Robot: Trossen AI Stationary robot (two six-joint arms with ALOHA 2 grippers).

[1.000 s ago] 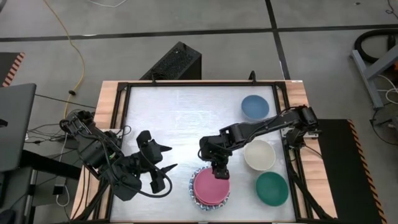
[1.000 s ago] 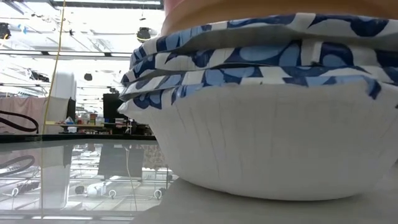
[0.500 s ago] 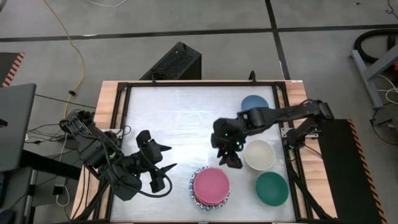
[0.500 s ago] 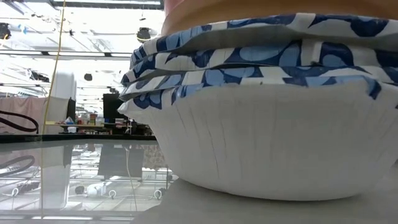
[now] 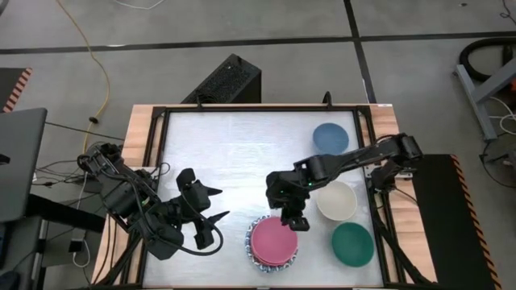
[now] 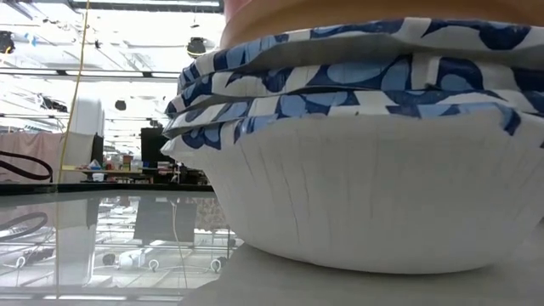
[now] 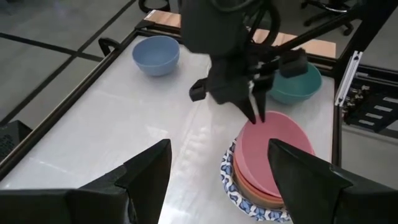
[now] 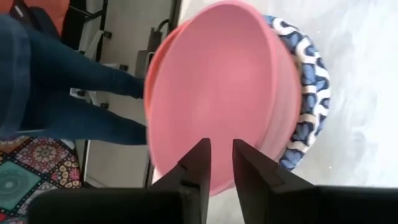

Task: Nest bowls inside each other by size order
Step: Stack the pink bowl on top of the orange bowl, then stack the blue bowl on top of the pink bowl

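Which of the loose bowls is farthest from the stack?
The blue bowl, alone at the table's far right corner; the cream bowl and teal bowl sit right beside the stack.

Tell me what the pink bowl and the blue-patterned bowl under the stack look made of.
Pink bowl: likely plastic, a smooth matte surface in one even colour. Blue-patterned bowl: possibly paper or thin plastic, its white wall finely ribbed and matte, the rim printed.

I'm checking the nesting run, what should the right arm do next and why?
Probably close on the rim of the tilted pink bowl and seat it level in the stack. The right gripper hangs nearly closed and empty at the pink bowl topping the stack, while cream, teal and blue bowls sit loose. The left gripper waits open.
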